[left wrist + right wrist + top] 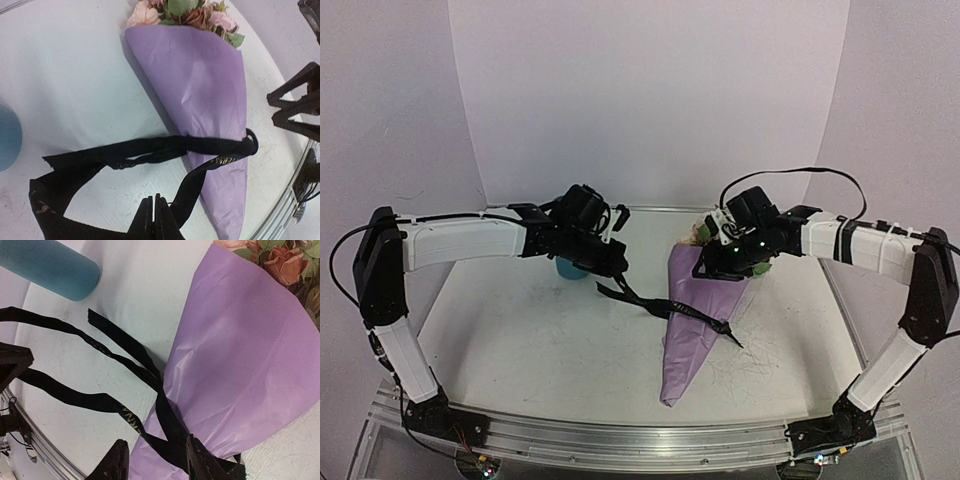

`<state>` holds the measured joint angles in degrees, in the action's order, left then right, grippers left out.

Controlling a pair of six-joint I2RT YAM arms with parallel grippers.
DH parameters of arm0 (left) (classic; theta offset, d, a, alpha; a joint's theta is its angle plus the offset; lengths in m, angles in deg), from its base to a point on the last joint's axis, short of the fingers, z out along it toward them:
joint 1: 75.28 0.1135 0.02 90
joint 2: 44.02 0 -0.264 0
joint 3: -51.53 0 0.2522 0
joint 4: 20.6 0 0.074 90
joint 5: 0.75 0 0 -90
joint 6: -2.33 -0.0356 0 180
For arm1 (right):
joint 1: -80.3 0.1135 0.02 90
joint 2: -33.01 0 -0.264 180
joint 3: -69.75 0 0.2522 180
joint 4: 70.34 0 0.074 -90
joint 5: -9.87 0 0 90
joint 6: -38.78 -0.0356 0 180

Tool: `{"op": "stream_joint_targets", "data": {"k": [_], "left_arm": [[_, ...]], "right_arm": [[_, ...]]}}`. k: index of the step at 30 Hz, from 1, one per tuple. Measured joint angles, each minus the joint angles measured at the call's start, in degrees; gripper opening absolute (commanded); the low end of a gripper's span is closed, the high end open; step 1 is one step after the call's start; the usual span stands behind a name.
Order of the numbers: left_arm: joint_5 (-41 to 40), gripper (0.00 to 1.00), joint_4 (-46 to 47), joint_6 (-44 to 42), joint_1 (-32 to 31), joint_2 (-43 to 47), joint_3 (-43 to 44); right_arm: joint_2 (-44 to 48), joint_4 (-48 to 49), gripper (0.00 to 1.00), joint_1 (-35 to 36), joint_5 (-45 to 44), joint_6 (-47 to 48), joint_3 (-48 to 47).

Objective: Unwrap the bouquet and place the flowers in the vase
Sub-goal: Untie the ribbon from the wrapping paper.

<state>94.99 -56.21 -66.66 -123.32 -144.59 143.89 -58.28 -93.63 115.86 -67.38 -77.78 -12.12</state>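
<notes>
**Lilac cone bouquet on its side, black ribbon pulled out to the left**

In the top view the bouquet (pixel 705 310) lies right of centre on the white table (pixel 520 340), with its point toward the bottom edge. Pink, cream and rust flowers (pixel 190 12) crowd its upper end. A black ribbon (pixel 650 305) crosses the lightly creased paper (pixel 200 75) midway. The left gripper (pixel 153 220) is pinched tight on a ribbon strand. The right gripper (pixel 157 462) is partly spread over paper and ribbon. The teal vase (pixel 568 268) shows at centre left, half hidden.

Overhead camera faces down; both close wrist cameras share the bouquet (pixel 200 100).
</notes>
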Motion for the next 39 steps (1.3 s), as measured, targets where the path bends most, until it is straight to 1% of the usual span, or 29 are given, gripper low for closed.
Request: {"op": "stream_joint_targets", "data": {"k": [3, 6, 11, 16, 20, 25, 29, 35, 39], "left_arm": [[0.08, 0.03, -5.52, -3.44, 0.21, -0.57, 2.64], [-0.86, 0.03, -9.03, -6.02, 0.36, -0.77, 3.89], [-5.83, 0.03, -15.15, -8.35, 0.38, -1.0, 3.92], [-10.54, 0.05, -19.31, -9.72, 0.38, -1.49, 3.92], [-15.0, 0.07, -22.2, -10.79, 0.38, -2.36, 3.92], [-18.36, 0.14, -23.78, -11.71, 0.38, -2.72, 3.95], [-19.14, 0.17, -24.29, -11.97, 0.38, -2.72, 4.71], [-20.34, 0.19, -24.23, -12.03, 0.38, -2.72, 5.08], [-21.13, 0.2, -24.24, -11.75, 0.38, -2.72, 5.09]], "right_arm": [[-2.54, -0.02, 0.41, 0.85, -1.13, 1.15, 0.0], [-4.96, -0.33, 0.4, 2.24, -1.93, 1.92, 0.0], [-8.62, -0.95, 0.4, 4.37, -2.98, 2.93, -0.67], [-12.43, -1.91, 0.4, 5.93, -4.42, 3.75, -4.34], [-14.84, -2.42, 0.42, 6.92, -5.86, 4.32, -7.07], [-17.87, -4.07, 0.46, 8.27, -8.71, 4.93, -9.81], [-19.65, -5.51, 0.47, 8.8, -11.08, 5.16, -10.91], [-21.46, -7.69, 0.45, 9.05, -14.06, 5.77, -12.29], [-22.28, -8.41, 0.41, 9.45, -14.78, 6.02, -12.39]]}}
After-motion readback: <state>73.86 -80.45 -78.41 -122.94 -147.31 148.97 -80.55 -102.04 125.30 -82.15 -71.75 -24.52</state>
